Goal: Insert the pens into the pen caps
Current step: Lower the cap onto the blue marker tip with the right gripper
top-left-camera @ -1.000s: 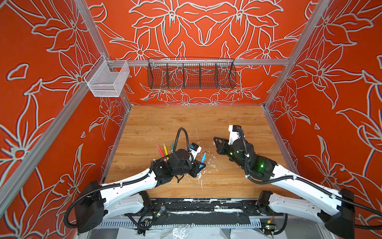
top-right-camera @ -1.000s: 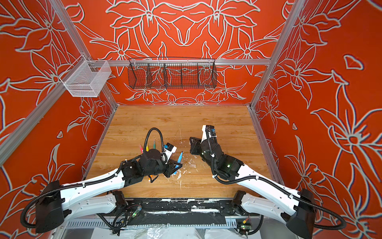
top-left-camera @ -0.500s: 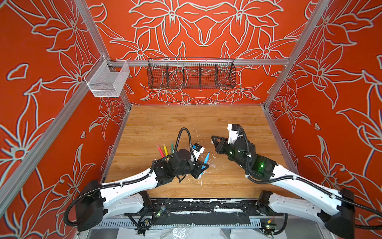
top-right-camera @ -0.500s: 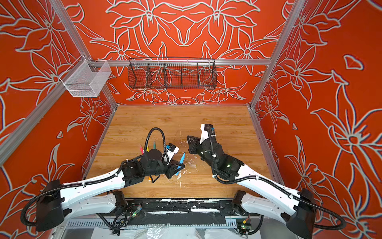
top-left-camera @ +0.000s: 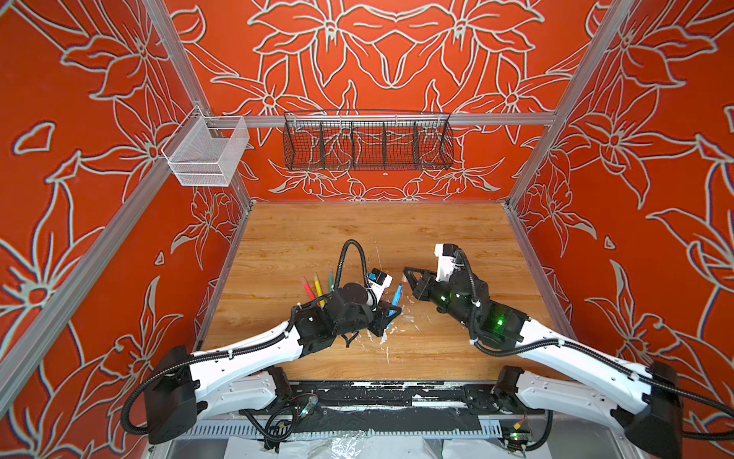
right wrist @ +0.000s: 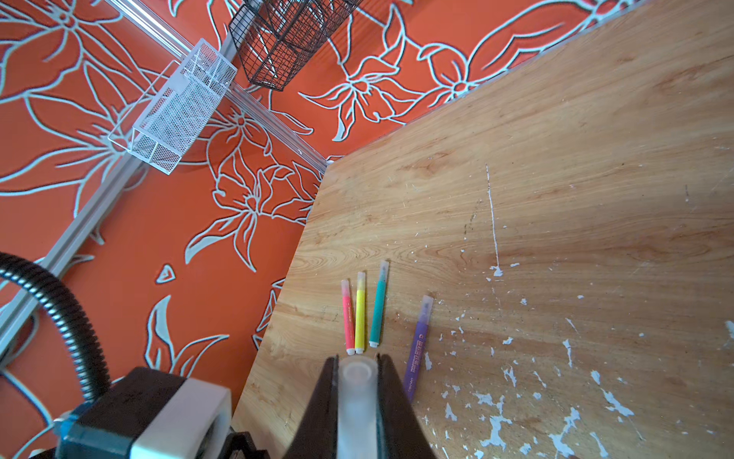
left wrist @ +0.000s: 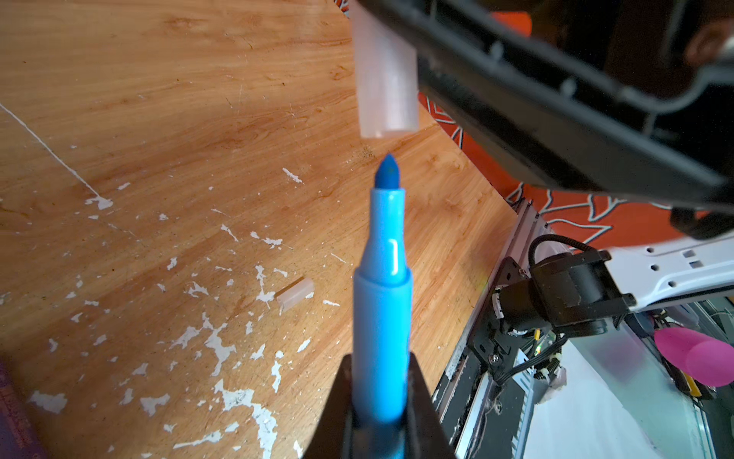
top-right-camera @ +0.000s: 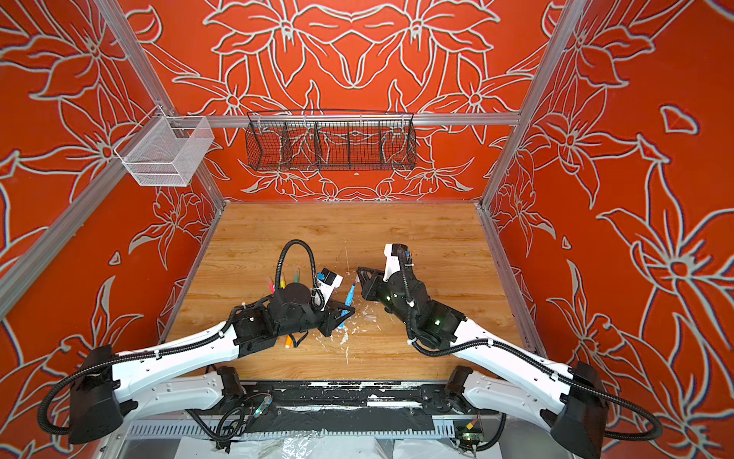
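Note:
My left gripper (left wrist: 380, 357) is shut on a blue pen (left wrist: 381, 298), whose bare tip points at the open mouth of a clear pen cap (left wrist: 383, 79) just beyond it, a small gap between them. My right gripper (right wrist: 357, 359) is shut on that cap (right wrist: 357, 393). In both top views the two grippers (top-left-camera: 391, 314) (top-left-camera: 406, 272) meet near the table's middle, the blue pen (top-right-camera: 349, 298) slanting between them. Capped pink (right wrist: 348, 318), yellow (right wrist: 360, 314), green (right wrist: 378, 304) and purple (right wrist: 417, 345) pens lie on the wood. A loose cap (left wrist: 296, 293) lies flat nearby.
An orange pen (top-right-camera: 288, 341) pokes out from under the left arm. White paint flecks (left wrist: 218, 345) scatter over the wooden table (top-left-camera: 437, 357). A black wire basket (top-left-camera: 367, 141) and a white mesh basket (top-left-camera: 206, 153) hang on the orange walls.
My right gripper with the cap has moved left toward the blue pen. The left gripper has shifted the pen slightly right and up, narrowing the gap between them.

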Tool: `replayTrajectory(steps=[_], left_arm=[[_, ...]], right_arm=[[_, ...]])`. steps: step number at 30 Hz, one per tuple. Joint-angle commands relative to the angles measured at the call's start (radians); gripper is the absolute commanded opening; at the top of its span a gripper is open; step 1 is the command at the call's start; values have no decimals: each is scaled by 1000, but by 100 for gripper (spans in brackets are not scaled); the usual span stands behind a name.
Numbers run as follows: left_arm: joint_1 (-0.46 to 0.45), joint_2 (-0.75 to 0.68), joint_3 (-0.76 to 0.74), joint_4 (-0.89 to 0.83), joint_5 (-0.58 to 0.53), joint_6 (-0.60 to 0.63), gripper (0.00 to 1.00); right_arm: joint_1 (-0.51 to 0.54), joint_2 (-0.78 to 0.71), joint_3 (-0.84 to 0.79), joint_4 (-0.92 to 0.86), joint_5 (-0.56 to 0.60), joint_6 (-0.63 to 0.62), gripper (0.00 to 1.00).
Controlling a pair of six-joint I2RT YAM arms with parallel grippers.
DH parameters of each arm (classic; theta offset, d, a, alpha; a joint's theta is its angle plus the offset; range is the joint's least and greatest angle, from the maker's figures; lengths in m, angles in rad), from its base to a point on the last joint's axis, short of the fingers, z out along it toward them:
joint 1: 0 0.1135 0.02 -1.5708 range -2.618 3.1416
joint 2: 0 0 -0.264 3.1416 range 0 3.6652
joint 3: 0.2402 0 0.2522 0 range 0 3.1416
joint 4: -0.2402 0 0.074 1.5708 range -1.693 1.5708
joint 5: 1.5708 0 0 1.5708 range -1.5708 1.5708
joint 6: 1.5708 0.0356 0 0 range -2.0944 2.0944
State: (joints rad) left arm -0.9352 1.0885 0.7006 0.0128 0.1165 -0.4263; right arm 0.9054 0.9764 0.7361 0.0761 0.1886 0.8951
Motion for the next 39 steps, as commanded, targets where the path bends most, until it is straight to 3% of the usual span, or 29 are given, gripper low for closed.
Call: replayTrajectory(steps=[1,26,33,39], left_arm=[[-5,14,24,3,-18,15,0],[-5,9,45,-6,-59,39,0],[-1,42,63,13,-108,44,0],[21,63,109,23,-71,28,0]], right_arm=[[9,1,-12,51,-29,30,10],[16,26,-38,68,-59,52,10],[44,39,-59,120,-71,67,10],[68,39,-114,209,-54,76,11]])
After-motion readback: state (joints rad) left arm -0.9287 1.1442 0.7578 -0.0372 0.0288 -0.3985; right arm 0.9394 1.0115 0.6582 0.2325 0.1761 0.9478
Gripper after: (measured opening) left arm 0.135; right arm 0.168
